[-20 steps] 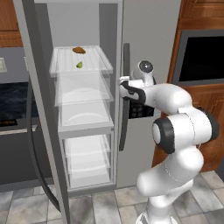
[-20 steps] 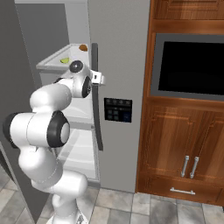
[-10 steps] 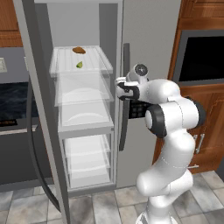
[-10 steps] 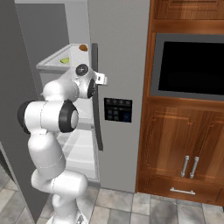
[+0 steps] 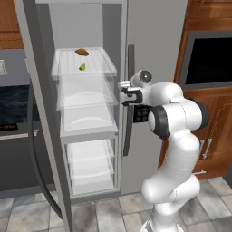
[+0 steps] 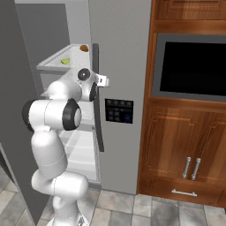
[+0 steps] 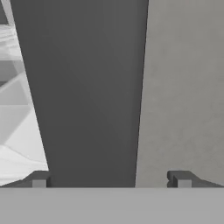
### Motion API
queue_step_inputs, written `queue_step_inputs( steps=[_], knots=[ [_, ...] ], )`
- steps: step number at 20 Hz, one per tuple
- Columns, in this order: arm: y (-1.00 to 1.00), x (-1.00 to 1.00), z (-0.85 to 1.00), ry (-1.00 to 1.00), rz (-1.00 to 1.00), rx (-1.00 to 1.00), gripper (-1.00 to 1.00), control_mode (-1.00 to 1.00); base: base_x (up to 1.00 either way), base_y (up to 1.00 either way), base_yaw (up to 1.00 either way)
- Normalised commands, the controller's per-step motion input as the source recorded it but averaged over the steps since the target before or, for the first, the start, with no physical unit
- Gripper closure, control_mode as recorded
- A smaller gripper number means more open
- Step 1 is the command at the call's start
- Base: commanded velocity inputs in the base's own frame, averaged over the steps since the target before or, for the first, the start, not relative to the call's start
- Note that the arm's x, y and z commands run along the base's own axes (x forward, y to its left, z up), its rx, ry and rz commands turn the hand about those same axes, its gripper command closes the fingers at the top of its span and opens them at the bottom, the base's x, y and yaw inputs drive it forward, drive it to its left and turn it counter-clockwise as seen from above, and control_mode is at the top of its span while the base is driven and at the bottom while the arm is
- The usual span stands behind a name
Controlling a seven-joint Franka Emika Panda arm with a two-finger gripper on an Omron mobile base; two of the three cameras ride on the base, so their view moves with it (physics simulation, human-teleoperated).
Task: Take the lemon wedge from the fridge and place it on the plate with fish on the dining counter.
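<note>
With the fridge point(image 5: 154, 41) open, the reaching step is judged in hand: the end effector point(image 5: 123, 94), spread wide and empty at frame centre, must be raised to the lemon wedge point(image 5: 82, 67), upper left.

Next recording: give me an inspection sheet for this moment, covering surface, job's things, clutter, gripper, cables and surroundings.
Surface: white translucent top shelf carries the food.
Job's things: fridge has its left door open; lemon wedge lies on the top shelf.
Clutter: brown oval food behind the wedge.
Gripper: gripper open, empty, at the inner edge of the opening, below the wedge.
Cables: nothing seen.
Surroundings: wooden cabinets, built-in oven, tiled floor.
</note>
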Motion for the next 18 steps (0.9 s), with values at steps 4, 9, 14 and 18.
queue_step_inputs(
  steps=[4,9,14,18],
  knots=[
    [0.00,0.76,-0.20,0.00,0.00,0.00,-1.00,-1.00,0.00,0.00,0.00],
    [0.00,0.15,0.00,0.00,0.00,0.00,1.00,-1.00,0.00,0.00,0.00],
    [0.00,-0.21,0.00,-0.02,0.00,0.00,1.00,-1.00,0.00,0.00,0.00],
    [-0.32,-0.95,0.08,-0.22,0.00,0.00,1.00,-1.00,0.00,0.00,0.00]
  ],
)
